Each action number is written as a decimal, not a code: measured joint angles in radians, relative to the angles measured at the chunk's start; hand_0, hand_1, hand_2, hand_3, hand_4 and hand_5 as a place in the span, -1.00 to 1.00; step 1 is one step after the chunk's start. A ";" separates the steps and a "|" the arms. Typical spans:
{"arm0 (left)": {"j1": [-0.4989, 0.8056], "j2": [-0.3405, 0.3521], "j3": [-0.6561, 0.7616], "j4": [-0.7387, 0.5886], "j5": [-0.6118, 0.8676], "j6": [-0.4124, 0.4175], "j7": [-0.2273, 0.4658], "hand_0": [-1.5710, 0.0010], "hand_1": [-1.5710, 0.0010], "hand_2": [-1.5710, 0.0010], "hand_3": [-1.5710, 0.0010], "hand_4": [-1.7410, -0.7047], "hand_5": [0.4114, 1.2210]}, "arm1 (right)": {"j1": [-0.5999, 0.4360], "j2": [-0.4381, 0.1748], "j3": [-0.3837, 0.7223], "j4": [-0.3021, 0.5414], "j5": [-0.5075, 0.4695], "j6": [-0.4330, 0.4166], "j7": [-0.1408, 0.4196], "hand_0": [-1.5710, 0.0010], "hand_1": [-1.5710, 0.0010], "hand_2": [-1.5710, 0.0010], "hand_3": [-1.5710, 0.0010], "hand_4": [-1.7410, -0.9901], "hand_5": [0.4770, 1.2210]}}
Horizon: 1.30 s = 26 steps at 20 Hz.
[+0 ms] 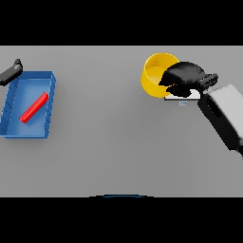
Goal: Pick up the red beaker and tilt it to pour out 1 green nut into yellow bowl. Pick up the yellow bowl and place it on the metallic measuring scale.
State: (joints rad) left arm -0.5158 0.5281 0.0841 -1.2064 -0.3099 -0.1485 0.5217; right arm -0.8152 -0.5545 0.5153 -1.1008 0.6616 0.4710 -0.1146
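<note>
Right hand point(185, 78) sat at the bowl's point(157, 73) right side, fingers curled over the rim, seemingly gripping it. The yellow bowl was at the desk's point(118, 152) far right, overlapping the left edge of the scale point(182, 98). Only a thin white strip of the scale showed beneath hand and bowl. Whether the bowl rested on the platform or was held just above it could not be told.

Left hand point(12, 72) showed at the far left edge, just beyond the blue tray point(50, 102); its fingers could not be made out.

A long, thin red object point(33, 107) lay diagonally inside the tray, well apart from the bowl. It looked more like a rod or tube than a beaker. No green nut could be seen, in the bowl or elsewhere.

Handling, by judgement: the bowl appeared rigid, thin-walled and probably light, with a smooth, likely slippery surface. A pinch across the rim seemed the natural hold, kept level so any contents would not roll out. It needed to sit centred on the scale rather than hanging off the left edge.

Desk was plain grey, flat and matte. Nothing of the room showed beyond it.
</note>
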 measured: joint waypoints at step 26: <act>-0.008 -0.006 0.009 -0.007 0.015 -0.007 0.044 1.00 1.00 1.00 1.00 0.72 -0.11 | -0.081 0.029 -0.033 0.466 0.007 -0.136 -0.041 -0.34 0.00 0.01 -0.25 -0.57 0.51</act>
State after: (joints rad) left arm -0.5242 0.5219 0.0929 -1.2133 -0.2953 -0.1557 0.5657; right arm -0.8966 -0.5260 0.4819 -0.6350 0.6683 0.3347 -0.1553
